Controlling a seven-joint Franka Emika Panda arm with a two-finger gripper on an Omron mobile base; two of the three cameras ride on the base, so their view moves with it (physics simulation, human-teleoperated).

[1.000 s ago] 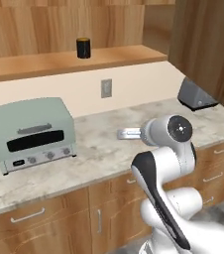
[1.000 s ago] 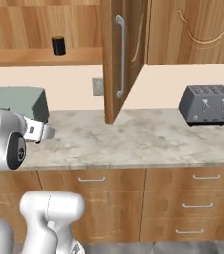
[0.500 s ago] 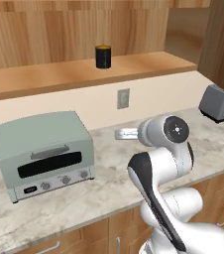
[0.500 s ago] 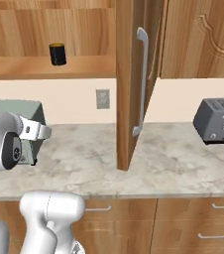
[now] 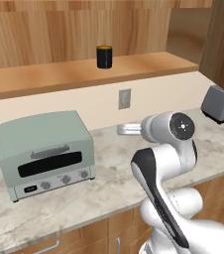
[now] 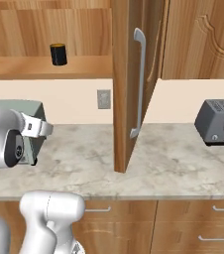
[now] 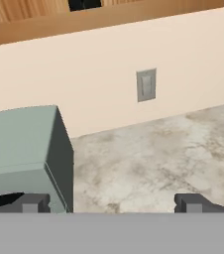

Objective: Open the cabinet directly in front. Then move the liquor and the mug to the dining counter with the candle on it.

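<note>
The cabinet stands open: its wood door [image 6: 129,84] with a long silver handle [image 6: 140,82] swings out over the counter. The black mug [image 5: 104,56] with a yellow inside sits alone on the cabinet's lower shelf [image 5: 59,77]; its base shows at the top edge of the hand view [image 7: 84,4]. My gripper [image 7: 111,203] is open with nothing between its fingertips. It hovers low over the marble counter, well below the mug, and faces the back wall. The liquor, the dining counter and the candle are out of view.
A pale green toaster oven [image 5: 44,154] stands on the counter [image 5: 109,188] just left of my hand [image 6: 34,126]. A light switch [image 5: 125,98] is straight ahead. A grey toaster [image 6: 218,121] sits far right, past the open door. A closed cabinet door [image 6: 203,39] hangs above it.
The whole picture has shifted in both base views: the base has driven, so shelf, mug and toaster oven now sit further right and look larger. The gripper has stayed open.
</note>
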